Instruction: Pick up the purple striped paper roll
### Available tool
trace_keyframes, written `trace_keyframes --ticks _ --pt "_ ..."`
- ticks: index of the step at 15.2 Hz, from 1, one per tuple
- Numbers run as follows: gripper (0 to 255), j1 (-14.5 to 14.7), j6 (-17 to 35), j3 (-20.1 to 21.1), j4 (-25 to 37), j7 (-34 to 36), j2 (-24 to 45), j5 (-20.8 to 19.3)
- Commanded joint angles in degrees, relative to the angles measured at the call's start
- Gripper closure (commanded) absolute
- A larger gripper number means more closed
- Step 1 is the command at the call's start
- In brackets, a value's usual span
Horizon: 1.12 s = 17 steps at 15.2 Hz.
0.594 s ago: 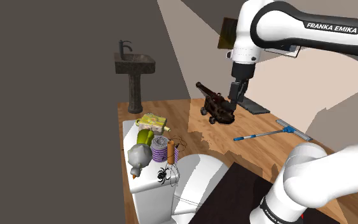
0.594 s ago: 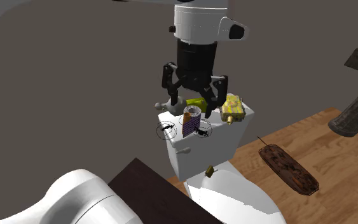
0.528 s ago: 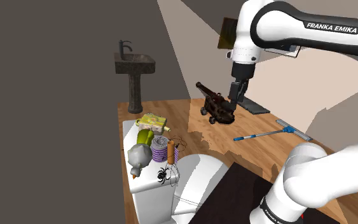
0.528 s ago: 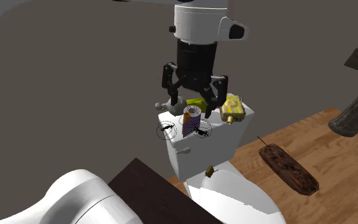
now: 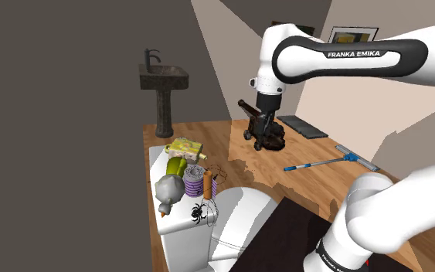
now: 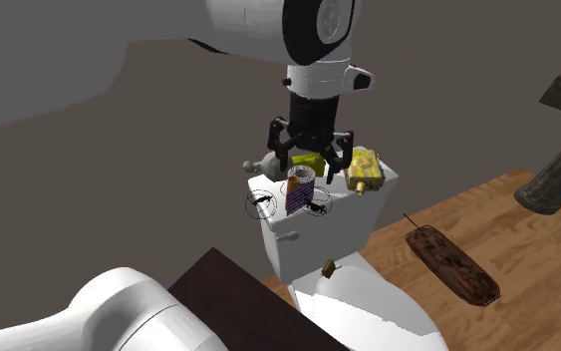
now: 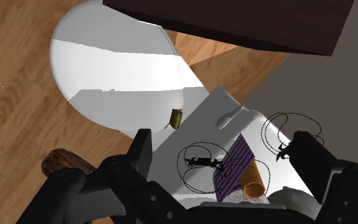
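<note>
Closing in above the toilet tank [image 6: 313, 239], the gripper [image 6: 313, 165], fingers apart, now frames the purple striped paper roll [image 6: 301, 189].

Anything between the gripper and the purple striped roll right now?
Nothing blocks it: the wrist view shows the purple striped roll in plain sight past the open gripper, bare air between; a black spider figure lies beside the roll.
</note>
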Motion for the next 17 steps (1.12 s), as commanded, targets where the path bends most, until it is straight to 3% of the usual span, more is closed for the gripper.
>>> trace_keyframes --ticks 1,9,17 --pt "0 0.9 4.3 0.1 -0.7 -1.1 3.1 0.2" --pt "0 3.9 18.4 1.1 0.3 -5.5 17.0 0.9" --pt "0 6.5 29.8 3.0 5.7 -9.6 32.3 1.3"
